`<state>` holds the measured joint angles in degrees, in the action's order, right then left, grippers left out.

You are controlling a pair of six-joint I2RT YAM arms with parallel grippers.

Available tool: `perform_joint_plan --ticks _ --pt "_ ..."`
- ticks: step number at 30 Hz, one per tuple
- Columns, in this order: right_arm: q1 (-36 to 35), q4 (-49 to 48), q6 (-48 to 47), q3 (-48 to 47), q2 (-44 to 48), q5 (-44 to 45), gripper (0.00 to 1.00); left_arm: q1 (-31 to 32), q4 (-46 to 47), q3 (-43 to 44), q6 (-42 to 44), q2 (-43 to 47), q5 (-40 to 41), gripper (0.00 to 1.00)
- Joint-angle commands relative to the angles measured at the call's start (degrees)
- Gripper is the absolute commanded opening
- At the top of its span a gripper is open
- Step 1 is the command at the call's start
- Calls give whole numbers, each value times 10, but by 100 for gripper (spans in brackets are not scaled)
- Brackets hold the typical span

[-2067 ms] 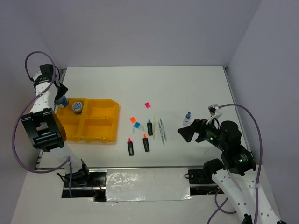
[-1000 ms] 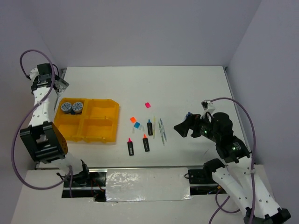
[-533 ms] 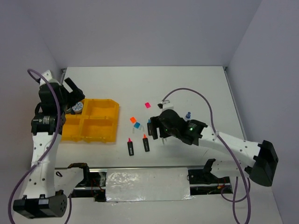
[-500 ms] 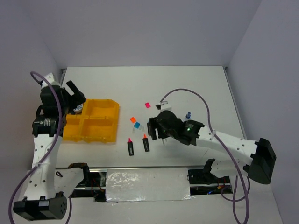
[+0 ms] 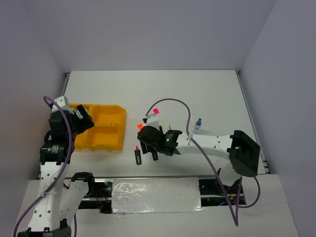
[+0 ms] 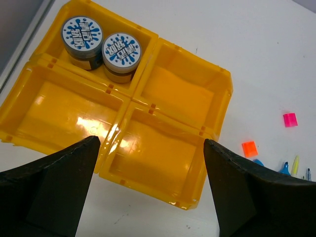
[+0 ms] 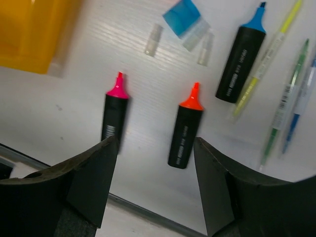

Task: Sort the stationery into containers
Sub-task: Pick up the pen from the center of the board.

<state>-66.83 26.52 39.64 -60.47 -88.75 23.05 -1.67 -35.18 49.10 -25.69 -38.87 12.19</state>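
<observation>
- Right gripper (image 7: 155,140): jaws spread wide, nothing held, just above the white table (image 7: 148,89), between a black marker with a pink cap (image 7: 113,116) and a black marker with an orange cap (image 7: 186,131).
- White print along both barrels and on a black marker with a blue cap (image 7: 243,61); too small to read.
- Just beside the blue-capped one, three thin pale pens (image 7: 285,101), one with a barcode-like strip; a small blue square (image 7: 182,17) near the marker tips.
- Left gripper (image 6: 150,143): even wider apart and empty, above the shallow yellow-orange translucent plastic tray (image 6: 64,111) with four compartments.
- Two round blue-and-white tins (image 6: 121,49) side by side in the far-left compartment; splashy blue lettering on the lids, not legible.
- Out on the table: a tiny pink square (image 5: 156,111), a tiny orange square (image 5: 140,126) and, well apart to the right, a small blue-capped bottle (image 5: 198,123).
- Plain white tabletop, pale lilac-grey walls (image 5: 158,34) on three sides, a shiny foil-like strip (image 5: 155,195) along the near edge between the arm bases.
</observation>
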Motion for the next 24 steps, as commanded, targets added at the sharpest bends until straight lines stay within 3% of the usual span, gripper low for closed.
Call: perform_joint_plan --ticks 1,11,13,24 --pt "-17 -27 36 -50 -48 33 70 4 25 1 3 11 23 99" --pt "-52 -10 62 -153 -158 34 68 12 20 2 -2 13 40 99" --pt "-55 5 66 -165 -178 38 63 12 20 2 -1 12 36 99" --pt "-77 28 98 -165 -219 64 58 12 20 4 1 7 40 99"
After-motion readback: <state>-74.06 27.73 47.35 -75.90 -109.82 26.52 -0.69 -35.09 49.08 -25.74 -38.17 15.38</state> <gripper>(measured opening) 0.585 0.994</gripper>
